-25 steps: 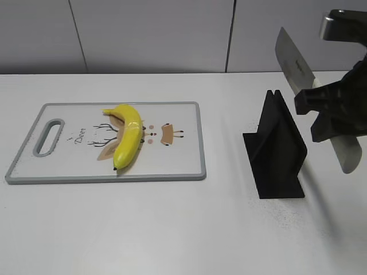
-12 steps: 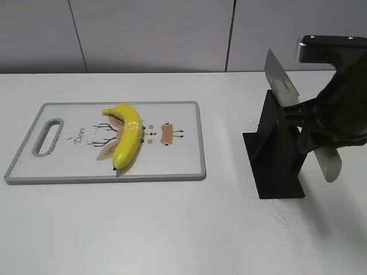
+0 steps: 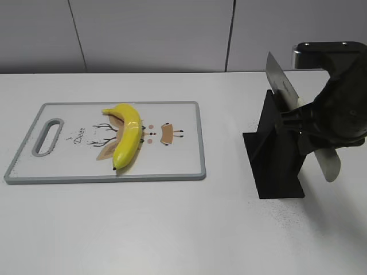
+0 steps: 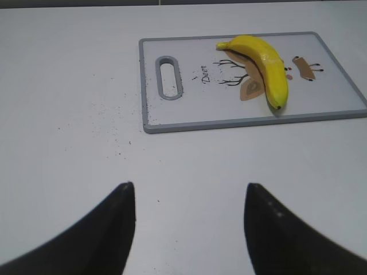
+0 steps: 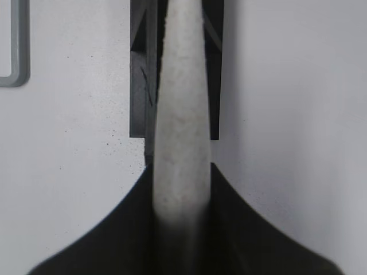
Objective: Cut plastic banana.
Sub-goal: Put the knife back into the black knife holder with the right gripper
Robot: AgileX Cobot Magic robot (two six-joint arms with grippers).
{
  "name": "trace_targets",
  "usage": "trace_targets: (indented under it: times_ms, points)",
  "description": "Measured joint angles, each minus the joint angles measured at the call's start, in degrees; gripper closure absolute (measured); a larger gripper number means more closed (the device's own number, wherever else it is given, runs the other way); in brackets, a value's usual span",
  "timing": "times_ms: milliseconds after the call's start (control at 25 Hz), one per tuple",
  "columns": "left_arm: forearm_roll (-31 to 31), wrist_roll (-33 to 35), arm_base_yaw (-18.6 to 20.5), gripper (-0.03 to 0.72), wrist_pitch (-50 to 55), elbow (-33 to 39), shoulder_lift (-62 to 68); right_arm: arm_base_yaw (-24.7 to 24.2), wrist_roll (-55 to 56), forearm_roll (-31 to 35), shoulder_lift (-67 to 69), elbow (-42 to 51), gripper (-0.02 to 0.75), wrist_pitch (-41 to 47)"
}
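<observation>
The plastic banana (image 3: pixel 129 135) is lying on the cutting board (image 3: pixel 183 166), roughly at the middle of it, curving over the printed deer drawing, with its dark tip pointing toward the board's near edge; nothing is touching it. The board itself is resting flat on the white worktop (image 3: pixel 172 229), its handle slot on the side away from the knife stand (image 3: pixel 275 154). That black stand is sitting well apart from the board, to the right of it in the exterior view. My right gripper (image 3: pixel 327 129) is gripping the pale handle of the knife (image 3: pixel 281 80), fingers (image 5: pixel 229 229) closed on it from both sides, and the blade is slanting up just above the stand's slot. Compared with a second ago, I am carrying the knife lower and closer to the stand rather than out beyond it, and in the last half second it is hardly shifting at all. I judge that the cut is not yet begun: the blade is well apart from the banana, and I am putting the knife into the stand. My left gripper (image 4: pixel 189 229) is hovering near the board's handle end, fingers spread and holding nothing.
</observation>
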Motion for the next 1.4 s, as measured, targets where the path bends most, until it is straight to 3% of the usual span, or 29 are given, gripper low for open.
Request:
trace_targets:
  times_ms: [480, 560, 680, 760, 1080, 1400]
  points:
    - [0.0, 0.0, 0.0, 0.099, -0.11, 0.0, 0.0, 0.0, 0.07, 0.75, 2.36, 0.0, 0.573, -0.06]
    - [0.0, 0.0, 0.0, 0.099, -0.11, 0.0, 0.0, 0.0, 0.07, 1.08, 2.36, 0.0, 0.485, -0.25]
    - [0.0, 0.0, 0.0, 0.099, -0.11, 0.0, 0.0, 0.0, -0.57, 2.01, 2.36, -0.06, 0.227, 0.0]
    - [0.0, 0.0, 0.0, 0.099, -0.11, 0.0, 0.0, 0.0, -2.31, 3.29, 1.93, -0.36, 0.121, 0.97]
    - [0.0, 0.0, 0.0, 0.099, -0.11, 0.0, 0.0, 0.0, -12.91, 7.54, -9.37, -0.47, 0.111, 8.35]
    - [0.0, 0.0, 0.0, 0.099, -0.11, 0.0, 0.0, 0.0, -24.75, 10.6, -30.8, 13.15, 0.136, 10.7]
